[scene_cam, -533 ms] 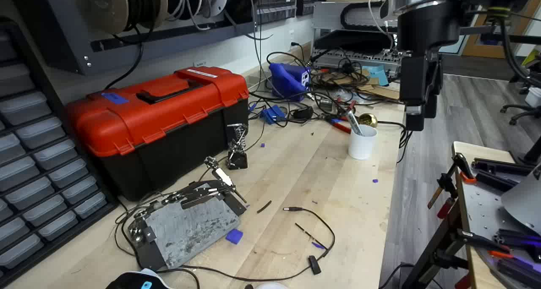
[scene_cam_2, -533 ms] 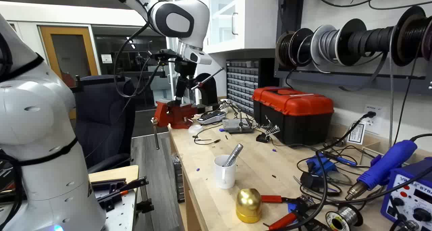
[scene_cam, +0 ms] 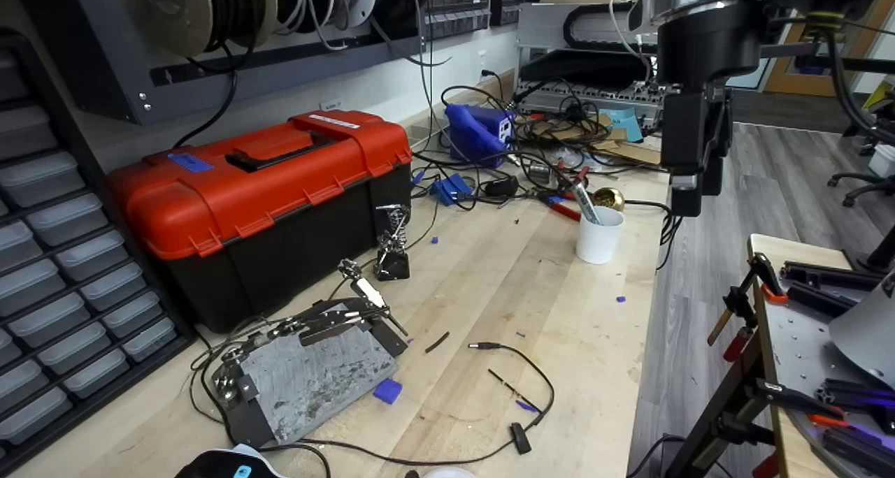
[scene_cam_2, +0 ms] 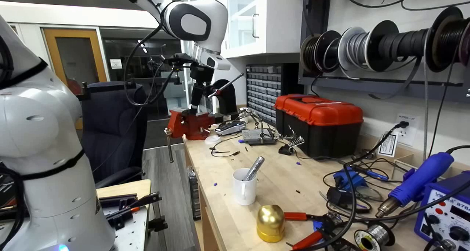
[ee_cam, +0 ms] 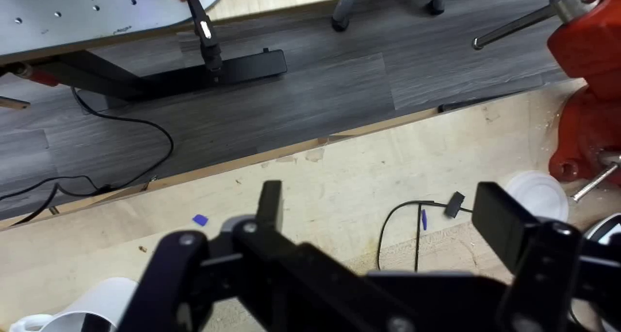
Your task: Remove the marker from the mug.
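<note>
The white mug (scene_cam: 598, 242) stands upright on the wooden table; it also shows in an exterior view (scene_cam_2: 243, 191) and at the lower left of the wrist view (ee_cam: 104, 298). The marker (scene_cam_2: 254, 168), a grey stick here, leans in the mug with its upper part above the rim; it also shows in an exterior view (scene_cam: 586, 204). In the wrist view only a dark part of the marker (ee_cam: 95, 323) shows inside the mug. My gripper (ee_cam: 378, 196) is open and empty, high above the table and away from the mug; it also hangs in an exterior view (scene_cam: 693, 191).
A red vise (scene_cam_2: 191, 123) stands at the table's end. A red and black toolbox (scene_cam_2: 318, 122) is along the wall. A gold cap (scene_cam_2: 270, 223) and red-handled pliers (scene_cam_2: 295, 216) lie near the mug. Cables and a helping-hand stand (scene_cam: 314, 373) are on the table.
</note>
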{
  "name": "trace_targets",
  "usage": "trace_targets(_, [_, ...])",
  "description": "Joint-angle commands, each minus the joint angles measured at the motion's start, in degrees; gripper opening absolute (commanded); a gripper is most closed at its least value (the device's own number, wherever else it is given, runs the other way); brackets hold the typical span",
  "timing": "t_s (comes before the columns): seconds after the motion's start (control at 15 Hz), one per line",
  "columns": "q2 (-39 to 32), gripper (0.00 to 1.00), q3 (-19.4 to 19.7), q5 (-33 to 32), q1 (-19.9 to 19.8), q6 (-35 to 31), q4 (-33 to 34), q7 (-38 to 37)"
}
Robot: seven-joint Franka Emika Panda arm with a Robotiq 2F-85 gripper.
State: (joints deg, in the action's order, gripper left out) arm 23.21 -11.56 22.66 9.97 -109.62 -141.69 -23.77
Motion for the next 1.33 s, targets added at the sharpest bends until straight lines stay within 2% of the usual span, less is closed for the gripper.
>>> trace_targets(0.0, [0.04, 1.00, -0.36, 0.10, -0.44, 0.24, 0.12, 0.11])
trace_targets(0.27, [-0.05, 1.00, -0.26, -0.61, -0.93, -0.59, 0.31, 0.15])
trace_targets(0.73, [0.07, 1.00, 2.66, -2.85, -5.79, -3.07, 1.16, -0.55])
trace_targets(1.27, [-1.79, 1.00, 4.39, -12.12, -12.63, -4.29, 3.99, -5.63])
